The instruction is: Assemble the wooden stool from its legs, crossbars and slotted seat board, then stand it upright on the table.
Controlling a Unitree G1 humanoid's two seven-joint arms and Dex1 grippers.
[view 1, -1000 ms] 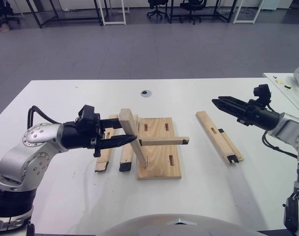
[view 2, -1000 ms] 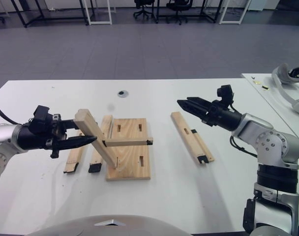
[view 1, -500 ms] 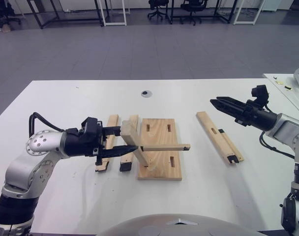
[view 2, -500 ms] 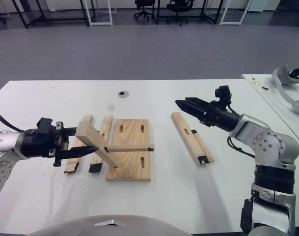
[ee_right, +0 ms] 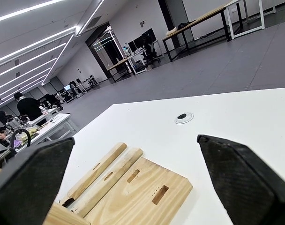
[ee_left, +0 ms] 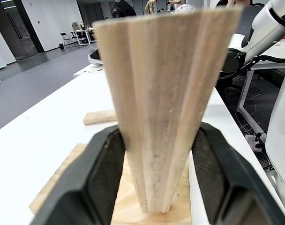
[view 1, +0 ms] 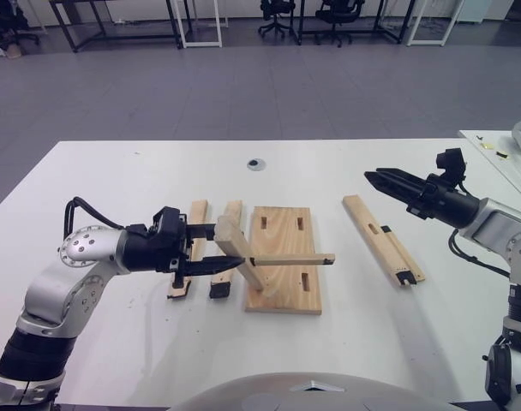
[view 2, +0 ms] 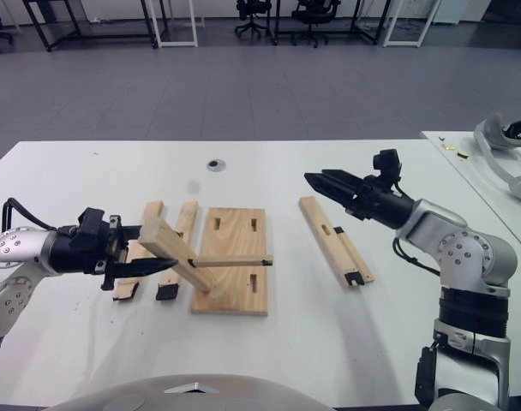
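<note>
My left gripper (view 1: 224,252) is shut on a tilted wooden leg (view 1: 236,251), whose lower end rests on the slotted seat board (view 1: 282,224) lying flat mid-table. A thin crossbar (view 1: 293,259) sticks out of that leg to the right, over the board. In the left wrist view the leg (ee_left: 161,93) stands clamped between both pads (ee_left: 105,173). Two more legs (view 1: 188,248) lie side by side left of the board. Two further wooden pieces (view 1: 379,237) lie right of it. Above these hovers my right gripper (view 1: 374,177), open, its fingers (ee_right: 30,173) spread wide.
A round cable grommet (view 1: 256,162) sits in the white table (view 1: 115,171) behind the board. A white headset (view 2: 511,161) lies on a neighbouring table at the far right. Bare tabletop stretches along the front edge and between the board and the right-hand pieces.
My left gripper has lowered the leg with its crossbar and eased it rightward onto the seat board. The right gripper has drifted slightly left, still open.
</note>
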